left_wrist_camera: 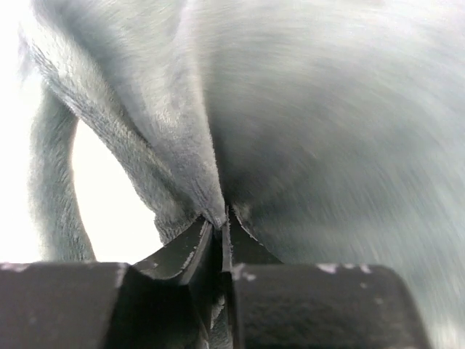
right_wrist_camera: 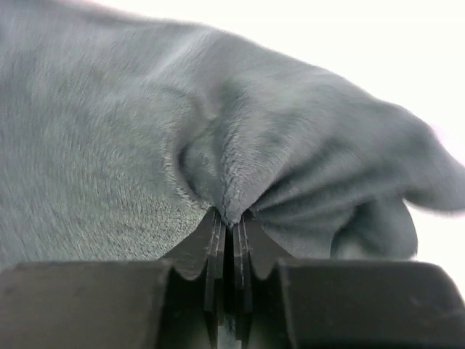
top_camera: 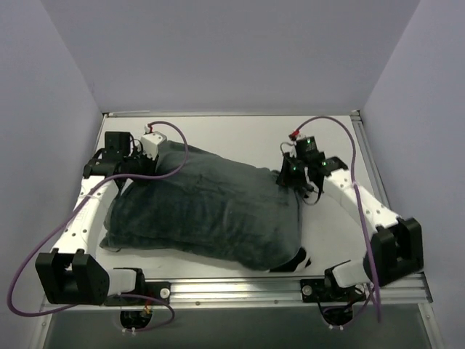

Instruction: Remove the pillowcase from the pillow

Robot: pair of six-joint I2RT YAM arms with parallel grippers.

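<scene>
Right at the tips of the left pincer (left_wrist_camera: 220,218), in its own wrist view, a pinched ridge of the pillowcase (left_wrist_camera: 327,131) is caught fast, the dark fingers clenched on the grey-green pile. Past the tips the ridge climbs away to the upper left. The cloth spreads wide to the pincer's right, and washed-out brightness shows to its left. The right pincer (right_wrist_camera: 232,218) is likewise clamped on a gathered fold of the pillowcase (right_wrist_camera: 109,145). Creases fan out to the right of its tips, and a smooth swell of fabric lies to the left and beyond. From above, a scrap of zebra face peeps from the near right corner, nearer the bases than the right pincer (top_camera: 288,177). Beyond it the pillowcase (top_camera: 211,203) is held up plump between the two pincers, grey-green side out. The right pincer grips its far right edge, and the left pincer (top_camera: 136,166) grips its far left corner. The pillow is hidden inside.
</scene>
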